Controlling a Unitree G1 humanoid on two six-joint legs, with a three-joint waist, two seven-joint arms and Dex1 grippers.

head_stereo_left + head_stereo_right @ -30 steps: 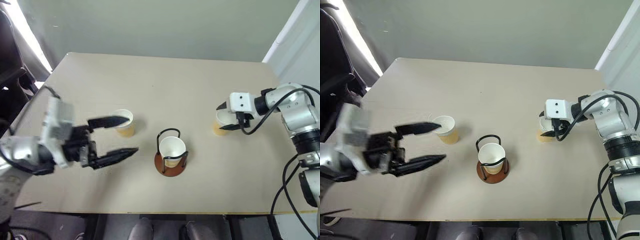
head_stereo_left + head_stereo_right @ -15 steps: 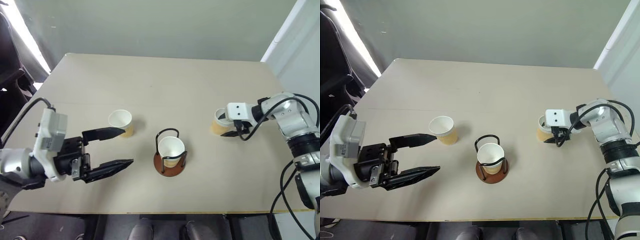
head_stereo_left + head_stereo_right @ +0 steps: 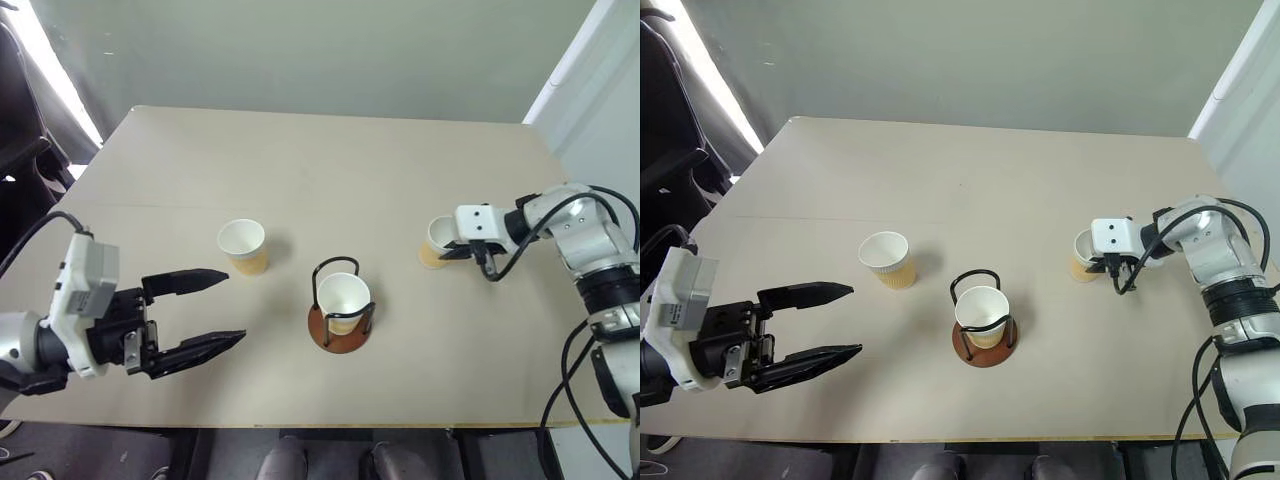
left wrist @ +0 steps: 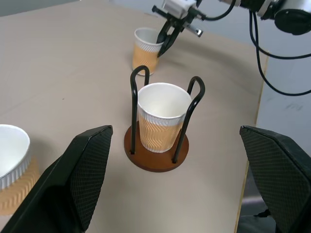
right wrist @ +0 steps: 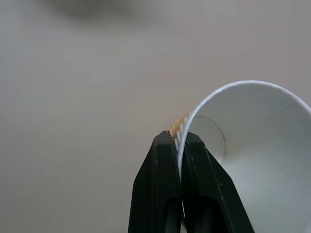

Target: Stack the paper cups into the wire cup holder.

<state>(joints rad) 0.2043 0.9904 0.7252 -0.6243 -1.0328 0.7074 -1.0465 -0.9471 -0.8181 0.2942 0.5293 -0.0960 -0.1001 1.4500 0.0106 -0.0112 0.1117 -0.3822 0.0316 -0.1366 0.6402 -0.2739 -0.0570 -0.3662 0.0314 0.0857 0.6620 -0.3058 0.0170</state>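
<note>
Right gripper (image 5: 179, 145) pinches the rim of the right-hand cup (image 3: 436, 241) on the table (image 3: 330, 170), left gripper (image 3: 215, 312) hangs wide open and empty near the left cup (image 3: 243, 245), another cup (image 3: 343, 299) sitting in the holder (image 3: 339, 328) mid-table.

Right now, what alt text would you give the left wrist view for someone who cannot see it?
A yellow-orange paper cup stands inside the wire cup holder on a beige table, framed by the open left gripper. Beyond it, the right gripper pinches the rim of a second cup; a third cup sits nearby.
</note>
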